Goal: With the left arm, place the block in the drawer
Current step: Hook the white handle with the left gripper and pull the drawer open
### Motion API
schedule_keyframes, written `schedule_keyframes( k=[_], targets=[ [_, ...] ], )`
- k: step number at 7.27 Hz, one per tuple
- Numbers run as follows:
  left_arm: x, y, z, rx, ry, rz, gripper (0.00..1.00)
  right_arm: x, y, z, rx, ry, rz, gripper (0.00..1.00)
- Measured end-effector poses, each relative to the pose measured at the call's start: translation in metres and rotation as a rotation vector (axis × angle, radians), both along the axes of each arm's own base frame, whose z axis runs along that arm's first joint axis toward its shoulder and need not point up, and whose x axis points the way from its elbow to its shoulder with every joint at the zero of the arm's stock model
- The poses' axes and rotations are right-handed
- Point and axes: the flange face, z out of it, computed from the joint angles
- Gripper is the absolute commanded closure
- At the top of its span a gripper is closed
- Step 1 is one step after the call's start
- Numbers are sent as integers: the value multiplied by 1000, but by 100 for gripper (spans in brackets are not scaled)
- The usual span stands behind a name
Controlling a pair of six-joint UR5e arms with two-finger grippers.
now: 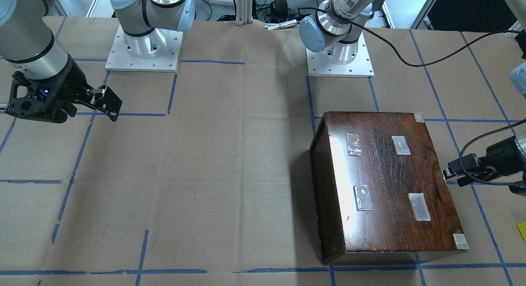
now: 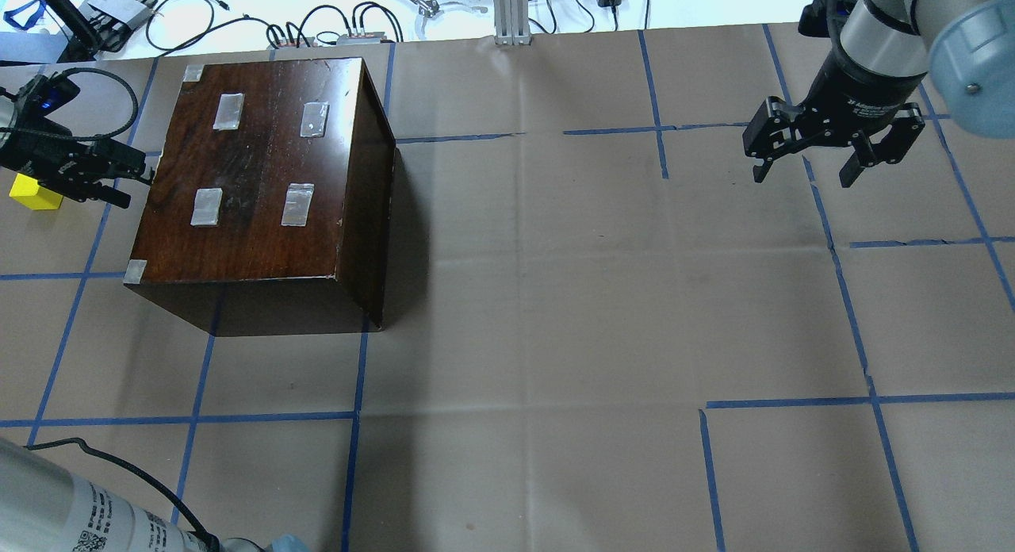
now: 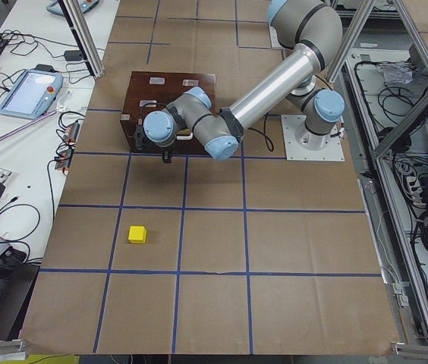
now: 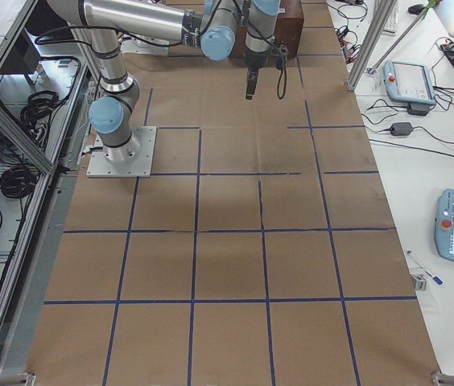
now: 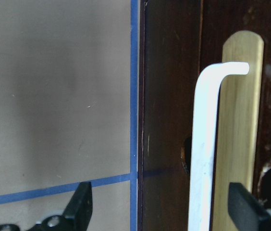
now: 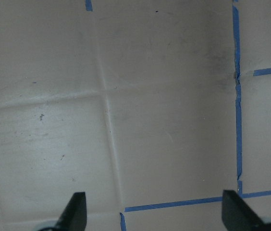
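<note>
The left end effector [image 5: 161, 202] had its two fingers spread apart, and they held nothing. It was low down, right at the drawer side of the box [image 2: 254, 163], and it pointed at that side. In the left wrist view a white handle [image 5: 205, 144] stood between the two fingertips. It was closer to one fingertip than to the other. Whether a fingertip touched the handle could not be told.

The handle sat over a gold plate [image 5: 245, 125] on the front of the drawer [image 5: 212, 29]. The drawer was pushed into the box, so only its dark front showed. A black cable [image 2: 127, 100] made a loop just behind the left end effector. The left arm [image 3: 267, 98] bent round to the drawer side of the box.

The block [image 3: 137, 234] lay on the desk [image 2: 555, 298], out from the drawer side of the box. It was well apart from the box, and farther from the box than the left end effector was. Nothing touched it. In the overhead view the end effector hid part of it.

The right end effector [image 2: 803, 175] also had its fingers spread apart, with nothing in them. It hung over the desk far from the box, on the side away from the drawer. It pointed down at brown paper and blue tape lines [image 6: 237, 96].

The box was dark and shiny, with small pieces of silver tape [image 2: 297, 205] stuck on its top.
</note>
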Motion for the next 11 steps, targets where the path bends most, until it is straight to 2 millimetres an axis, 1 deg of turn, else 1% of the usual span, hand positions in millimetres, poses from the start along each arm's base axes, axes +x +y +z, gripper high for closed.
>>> schedule_keyframes(
  k=[3,5,8,11],
  targets=[
    [5,-8,-6,1,2,-2,1,0,0,0,0,0,0,0],
    [4,-12,-10,4,5,-5,1,0,0,0,1,0,0,0],
    [3,-12,-13,14,-8,-20,2,0,0,0,1,0,0,0],
    [11,-11,-11,42,-75,-38,2,0,0,0,0,0,0,0]
  ],
)
